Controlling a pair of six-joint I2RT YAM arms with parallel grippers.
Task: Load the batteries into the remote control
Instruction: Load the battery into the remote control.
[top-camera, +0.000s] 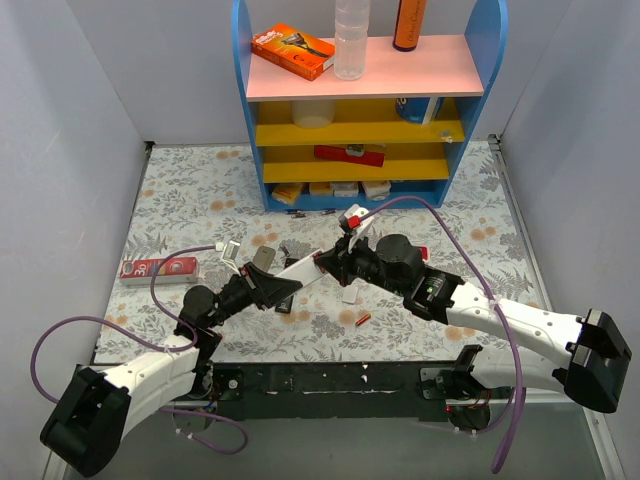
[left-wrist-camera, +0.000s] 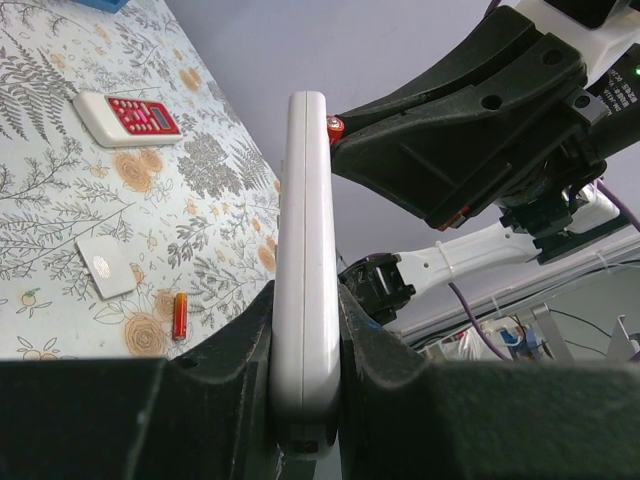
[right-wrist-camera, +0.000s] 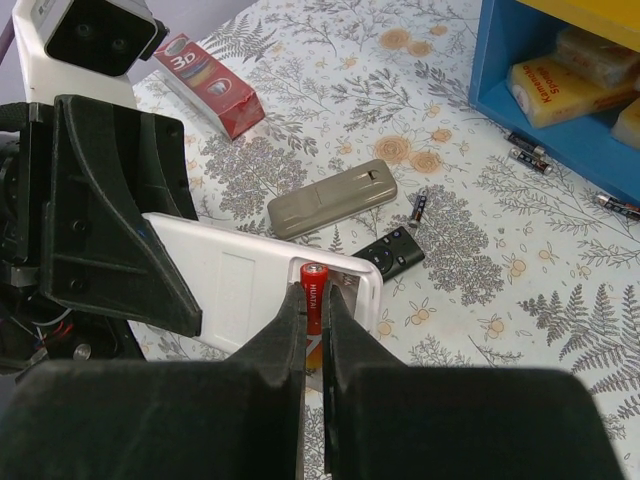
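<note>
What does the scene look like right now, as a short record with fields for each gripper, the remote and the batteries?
Left gripper: shut on the plain white oblong remote, held edge-up off the table
Right gripper: shut and empty, its tips just by a red cylindrical battery
Battery position: at the remote's recessed back; cannot tell if it is seated
Loose battery: one red-orange cylinder lying on the floral table
Nearby: small flat white panel, possibly the battery cover
</note>
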